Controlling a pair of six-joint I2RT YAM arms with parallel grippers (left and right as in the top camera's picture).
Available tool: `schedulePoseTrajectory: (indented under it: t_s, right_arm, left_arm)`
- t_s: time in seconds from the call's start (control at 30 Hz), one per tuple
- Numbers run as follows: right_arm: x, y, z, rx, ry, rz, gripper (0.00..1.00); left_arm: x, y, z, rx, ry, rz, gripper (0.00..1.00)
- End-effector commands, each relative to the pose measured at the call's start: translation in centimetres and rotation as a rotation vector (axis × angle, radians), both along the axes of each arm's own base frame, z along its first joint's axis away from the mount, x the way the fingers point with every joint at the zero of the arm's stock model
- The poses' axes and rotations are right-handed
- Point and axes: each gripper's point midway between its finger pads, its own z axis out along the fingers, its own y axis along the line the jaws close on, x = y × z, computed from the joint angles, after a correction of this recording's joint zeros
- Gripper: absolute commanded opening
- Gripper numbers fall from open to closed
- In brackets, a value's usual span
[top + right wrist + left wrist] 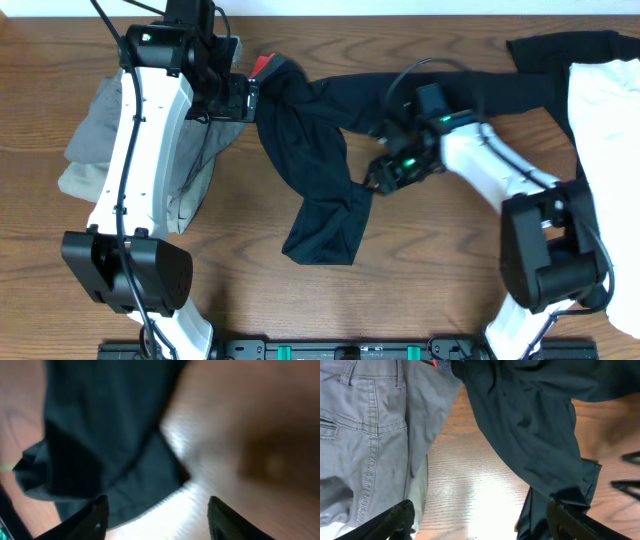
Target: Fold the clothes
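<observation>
Long black trousers [315, 165] lie crumpled across the table's middle, one leg running to the back right, the red-lined waistband [262, 65] at the back left. My left gripper [248, 98] is open at the waistband end; the left wrist view [480, 520] shows bare wood between its fingers and black cloth [535, 435] to the right. My right gripper [378, 178] is open at the trousers' right edge; the right wrist view [157, 515] is blurred, with black cloth [100, 435] by the left finger.
Grey and beige garments [95, 140] lie piled under the left arm, also seen in the left wrist view [365, 435]. A white garment [605, 110] and more black cloth [560, 55] lie at the right edge.
</observation>
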Motion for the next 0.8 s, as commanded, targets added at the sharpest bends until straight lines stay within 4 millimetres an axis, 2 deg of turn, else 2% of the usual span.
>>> schedulePoseTrajectory:
  t_s: [0.0,0.07,0.17,0.23,0.33,0.53,0.67,0.77]
  right_arm:
    - [-1.7,2.5,0.4,0.033,-0.041,0.143,0.59]
    - [-2.6,3.5,0.4,0.039,-0.049,0.2,0.59]
    - [-3.5,4.4,0.2,0.034,-0.047,0.235,0.66]
    - [-4.0,4.6,0.0,0.03,-0.04,0.248,0.7]
    - [-4.6,4.5,-0.4,0.024,-0.023,0.249,0.71]
    - [-5.5,5.3,0.1,0.101,0.006,0.274,0.66]
    - [-5.8,5.7,0.4,0.132,-0.001,0.305,0.57]
    - [-6.5,6.2,1.0,0.192,-0.007,0.364,0.68]
  left_arm:
    - [0.0,0.3,-0.6,0.011,0.017,0.004,0.87]
    - [0.0,0.3,-0.6,0.011,0.017,0.004,0.87]
    - [0.0,0.3,-0.6,0.011,0.018,0.004,0.87]
    - [-0.1,0.3,-0.6,0.011,0.018,0.004,0.87]
    - [-0.1,0.3,-0.6,0.012,0.022,0.004,0.87]
    - [-0.1,0.3,-0.6,0.012,0.022,0.004,0.87]
    - [-0.1,0.3,-0.6,0.012,0.022,0.004,0.87]
    - [-0.2,0.3,-0.6,0.012,0.026,0.004,0.87]
